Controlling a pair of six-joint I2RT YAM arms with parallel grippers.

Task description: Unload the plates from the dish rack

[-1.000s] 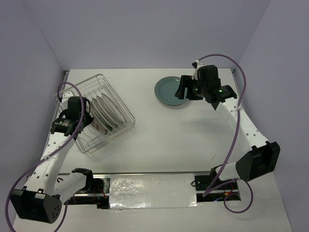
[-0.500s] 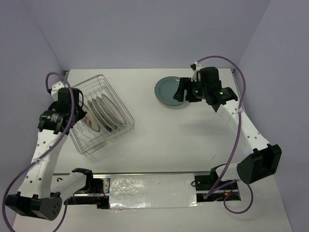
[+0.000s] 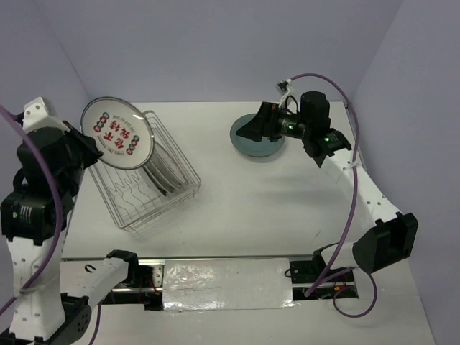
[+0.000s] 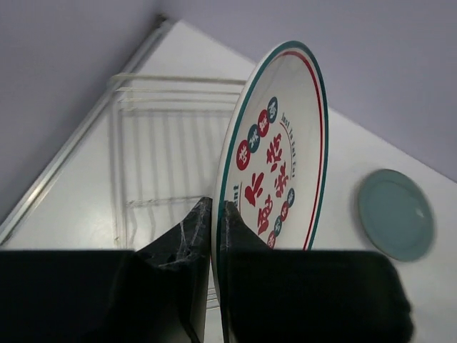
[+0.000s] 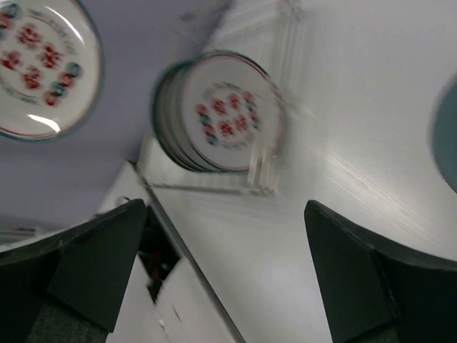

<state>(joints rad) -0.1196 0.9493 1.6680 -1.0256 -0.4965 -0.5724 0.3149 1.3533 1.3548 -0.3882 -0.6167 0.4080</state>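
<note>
One white plate with red marks (image 3: 116,133) is hanging, rim pinched, in my left claw (image 4: 214,209) above the dish rack (image 3: 154,198); my right claw (image 3: 256,128) is gaping wide over the grey-teal plate (image 3: 253,149) on the tabletop (image 3: 287,215).

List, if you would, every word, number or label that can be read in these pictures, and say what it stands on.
No text can be quoted with confidence.
Held plate, in the left gripper: large red Chinese-looking characters, with smaller ones in red and teal discs, seen too obliquely to read.
Held plate: an arc of small dark lettering, too small to read.
Racked plates in the dish rack: red marks, blurred.
</note>
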